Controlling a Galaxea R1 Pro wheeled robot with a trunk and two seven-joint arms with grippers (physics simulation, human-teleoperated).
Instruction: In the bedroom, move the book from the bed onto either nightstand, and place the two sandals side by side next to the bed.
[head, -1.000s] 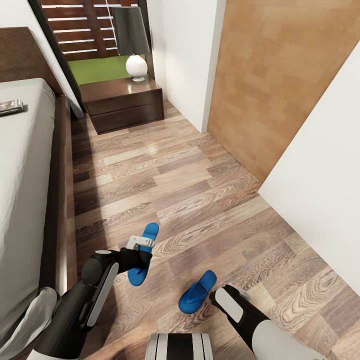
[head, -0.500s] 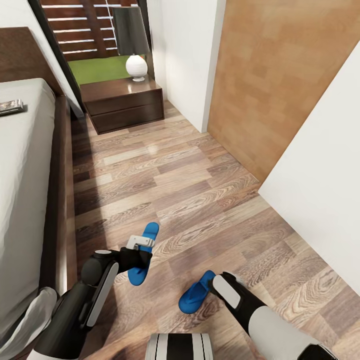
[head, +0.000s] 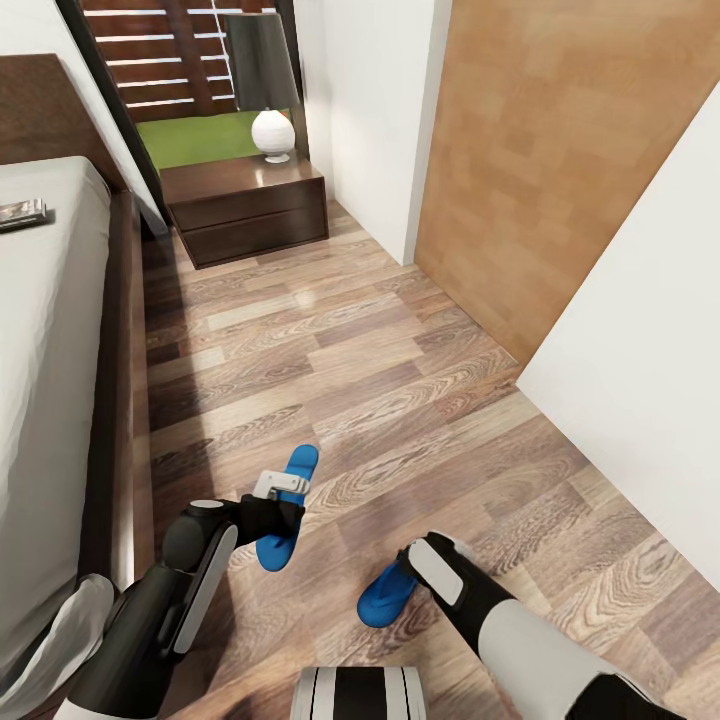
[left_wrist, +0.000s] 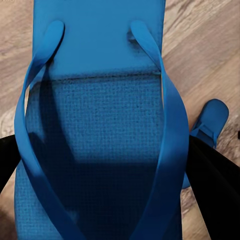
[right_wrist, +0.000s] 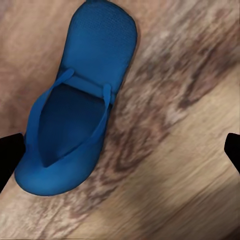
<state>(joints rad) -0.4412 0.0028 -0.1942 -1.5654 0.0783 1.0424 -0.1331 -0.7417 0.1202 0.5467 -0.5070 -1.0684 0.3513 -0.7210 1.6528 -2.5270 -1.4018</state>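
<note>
On wood floor (head: 400, 380), sandals (head: 290, 505) lengthwise along bed (head: 50, 400)

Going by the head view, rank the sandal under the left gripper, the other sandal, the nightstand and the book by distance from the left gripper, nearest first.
1. Sandal under the left gripper.
2. Other sandal, toward the right arm.
3. Book, up on the bed.
4. Nightstand; close to the book's distance, order uncertain.

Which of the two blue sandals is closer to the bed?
The sandal under the left end effector, the left-hand sandal, lies nearer the bed; the other sandal sits farther out, by the right arm.
</note>
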